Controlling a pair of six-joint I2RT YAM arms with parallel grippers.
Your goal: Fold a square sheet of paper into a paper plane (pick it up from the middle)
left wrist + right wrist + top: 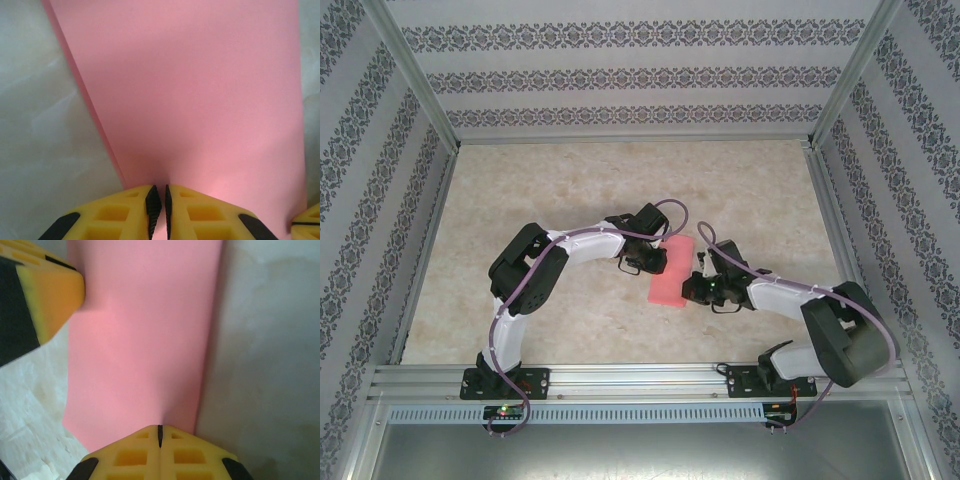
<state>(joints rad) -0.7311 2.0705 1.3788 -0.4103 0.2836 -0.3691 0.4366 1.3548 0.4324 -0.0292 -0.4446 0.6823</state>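
One pink sheet of paper [672, 272], folded to a long strip, lies flat on the table [570, 180] between two grippers. The left gripper [159, 194] is slightly open at the sheet's left edge. The right gripper [160, 432] is clamped together on its right edge.

From my remote feed: a beige marbled tabletop [570, 190] lies beneath the left gripper [160, 192] and right gripper [160, 430]. Striped floral-patterned wallpaper walls [620, 60] stand well beyond them, and a silver aluminium frame rail [620, 378] runs behind.

Pink paper [200, 90], beige marbled table [570, 180].
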